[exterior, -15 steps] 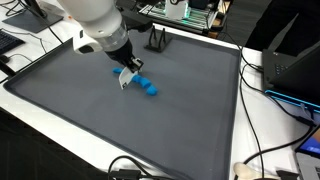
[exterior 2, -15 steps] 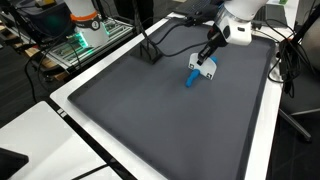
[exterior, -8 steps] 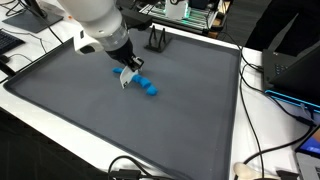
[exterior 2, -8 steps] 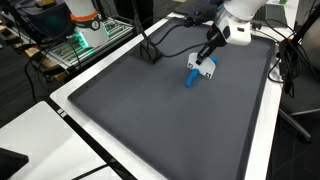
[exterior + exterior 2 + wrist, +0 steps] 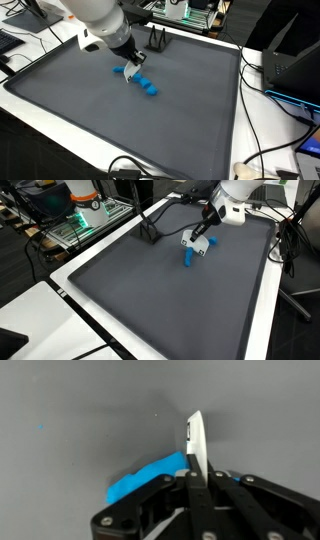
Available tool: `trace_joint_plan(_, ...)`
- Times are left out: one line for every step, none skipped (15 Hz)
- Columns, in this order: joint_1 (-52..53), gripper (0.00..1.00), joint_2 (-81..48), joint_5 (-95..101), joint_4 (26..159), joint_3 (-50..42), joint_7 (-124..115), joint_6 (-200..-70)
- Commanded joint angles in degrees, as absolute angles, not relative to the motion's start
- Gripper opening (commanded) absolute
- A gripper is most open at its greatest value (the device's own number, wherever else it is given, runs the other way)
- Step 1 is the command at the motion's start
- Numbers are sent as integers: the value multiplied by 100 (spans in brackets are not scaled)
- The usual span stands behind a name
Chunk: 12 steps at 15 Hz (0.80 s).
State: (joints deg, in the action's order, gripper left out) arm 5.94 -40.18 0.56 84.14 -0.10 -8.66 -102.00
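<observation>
— Inspecting what?
— Bright blue piece [image 5: 148, 478], elongated, lying on grey mat [image 5: 60, 410], at eight o'clock beside gripper [image 5: 196, 435].
— Grip?
— Narrow; only one white scraper edge shows.

White rounded arm [image 5: 100, 18], black end effector [image 5: 131, 70], black fingertips [image 5: 195, 445].

I count two blue pieces [image 5: 151, 89], one grey mat [image 5: 100, 120] and one black stand [image 5: 157, 40] in an exterior view.
</observation>
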Motion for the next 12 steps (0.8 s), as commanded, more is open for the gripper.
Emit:
trace_joint_plan(567, 1, -3761, 117, 8710, -8, -850, -10356)
trace_joint_plan(562, 1, -3729, 107, 8715, -5, -855, -10377)
trace_joint_plan(562, 1, -3686, 112, 8721, -9, -862, -10388)
trace_joint_plan(555, 1, -3649, 105, 8724, -5, -851, -10393)
trace_joint_plan(552, 1, -3606, 108, 8723, -11, -861, -10388)
trace_joint_plan(554, 1, -3565, 130, 8724, -22, -867, -10389)
trace_joint_plan(543, 1, -3527, 130, 8728, -23, -857, -10398)
trace_joint_plan(543, 1, -3496, 167, 8724, -43, -860, -10392)
trace_joint_plan(536, 1, -3469, 202, 8727, -59, -845, -10414)
trace_joint_plan(520, 1, -3461, 208, 8716, -74, -857, -10422)
trace_joint_plan(512, 1, -3458, 234, 8713, -97, -872, -10455)
trace_joint_plan(489, 1, -3466, 228, 8707, -109, -880, -10504)
